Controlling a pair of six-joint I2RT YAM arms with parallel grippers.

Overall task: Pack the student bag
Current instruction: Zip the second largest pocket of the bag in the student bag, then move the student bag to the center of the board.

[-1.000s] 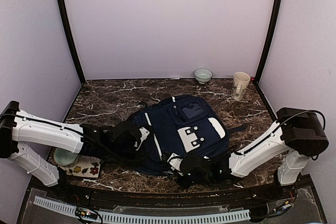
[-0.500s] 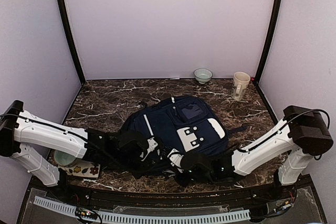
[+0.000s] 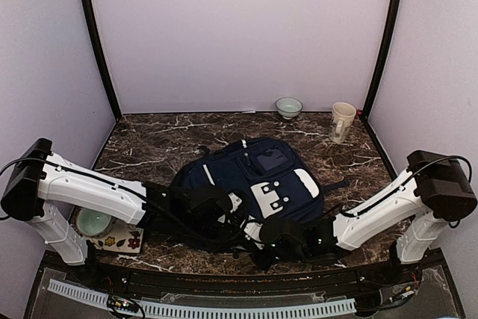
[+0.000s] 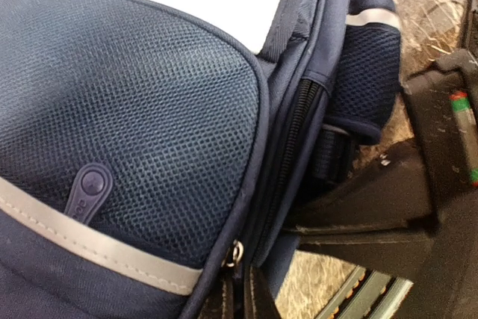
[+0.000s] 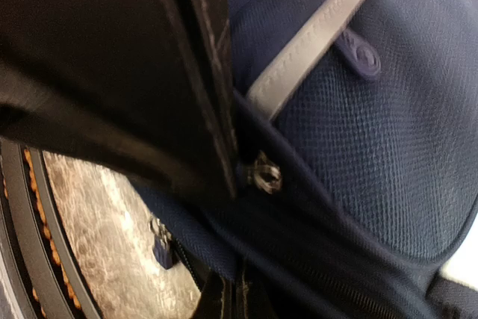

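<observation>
Since a second ago the left arm has swung inward along the near side of the student bag [image 3: 258, 177], bunching that side, so the left pincer [image 4: 237, 300] now sits just beside the right pincer [image 5: 237, 300], which has barely shifted. The bag lies flat on the desk [image 3: 149, 147], stretching away in front of both pincers. Both are closed: the left nips the bag's piped seam right below a metal zip slider [image 4: 235, 252], and the right is shut on a ridge of navy fabric just under a small metal ring [image 5: 263, 174]. Fingertips are cut off at the bottom of each wrist view, so exactly how much cloth is caught is hard to tell. From above, the pincers and forearms hide the bag's near edge. A dark blurred mass blocks the upper left of the right wrist view. The left arm partly covers a green bowl [image 3: 93, 222] on a flowered cloth [image 3: 119, 240] behind that pincer. Directly behind both pincers runs the desk's near rail [image 3: 187, 273], leaving little room. Beyond the bag bare marble opens towards a small bowl [image 3: 288, 107] and a mug [image 3: 342, 122].
</observation>
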